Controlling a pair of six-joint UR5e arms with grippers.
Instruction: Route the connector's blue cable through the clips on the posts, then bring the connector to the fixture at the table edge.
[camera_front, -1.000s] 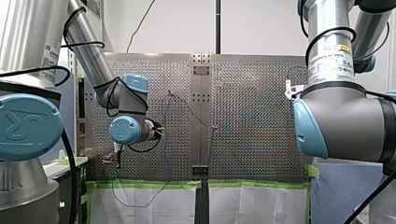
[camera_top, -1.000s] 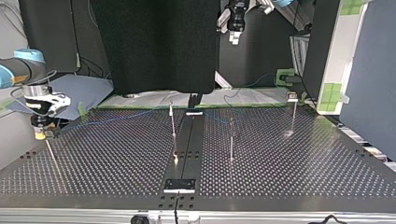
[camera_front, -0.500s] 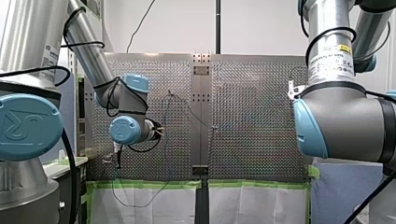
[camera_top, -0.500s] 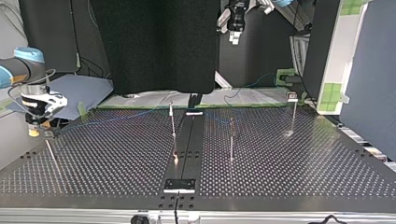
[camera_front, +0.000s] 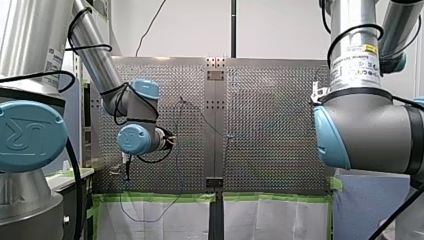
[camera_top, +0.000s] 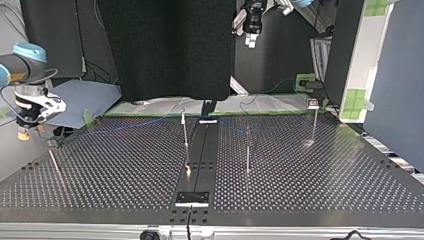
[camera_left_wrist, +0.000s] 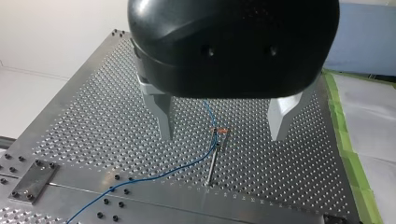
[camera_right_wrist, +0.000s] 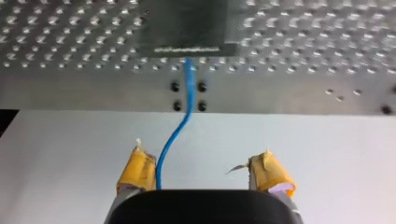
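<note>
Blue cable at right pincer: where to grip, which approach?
Grip the cable on its free span off the table edge, where it hangs clear. It lies between my right pincer's open pads, near one: centre sideways, then close across it.

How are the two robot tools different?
My left tool has bare metal fingers; my right tool has yellow pads. My left tool hangs above a post; my right tool has the blue cable running between its pads. Both are open, holding nothing.

White wall (camera_front: 280, 30) behind the perforated table (camera_front: 270, 100) (green tape (camera_front: 155, 197) along one edge); elsewhere, a black panel (camera_top: 165, 50).
</note>
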